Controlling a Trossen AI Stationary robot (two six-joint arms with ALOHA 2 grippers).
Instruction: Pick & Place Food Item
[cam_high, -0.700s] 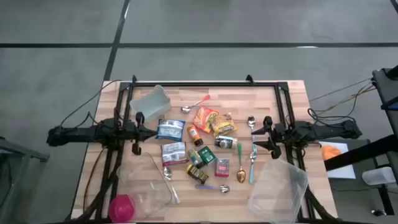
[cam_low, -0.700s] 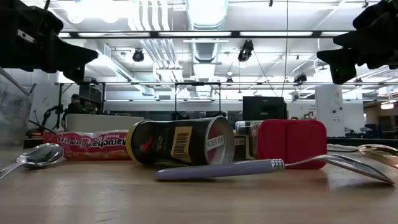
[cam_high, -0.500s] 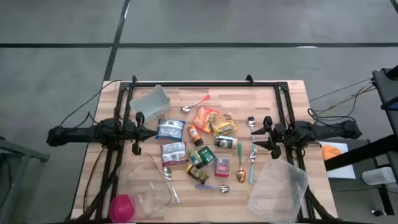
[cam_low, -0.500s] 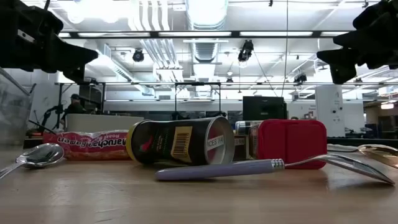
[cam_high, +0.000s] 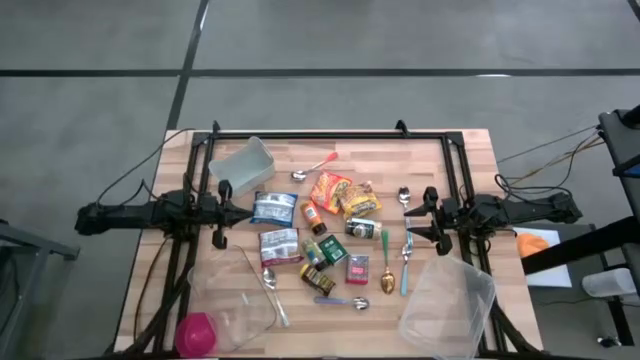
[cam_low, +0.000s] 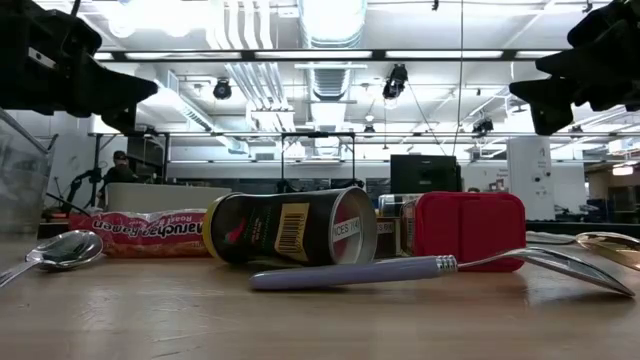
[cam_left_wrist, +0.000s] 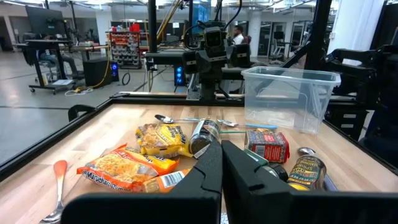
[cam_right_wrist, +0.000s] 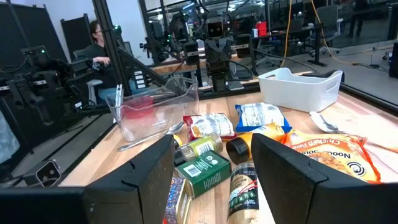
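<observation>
Food items lie clustered on the middle of the wooden table: two orange noodle packs (cam_high: 331, 190) (cam_high: 360, 202), a blue-and-white pouch, a red-and-white pouch, a small bottle (cam_high: 314, 217), a can (cam_high: 362, 229), a green box (cam_high: 333, 250) and a red box (cam_high: 358, 268). My left gripper (cam_high: 232, 211) hangs above the table to the left of the cluster, shut and holding nothing (cam_left_wrist: 221, 168). My right gripper (cam_high: 413, 216) hangs to the right of the cluster, open with nothing between its fingers (cam_right_wrist: 211, 174). The low view shows both well above the tabletop.
A white container stands at the far left (cam_high: 243, 160), clear plastic ones at the near left (cam_high: 232, 300) and near right (cam_high: 450, 295). A pink object (cam_high: 197, 330) lies at the near left corner. Spoons and forks (cam_high: 386, 262) are scattered around the food. A black frame (cam_high: 330, 133) runs along the table's edges.
</observation>
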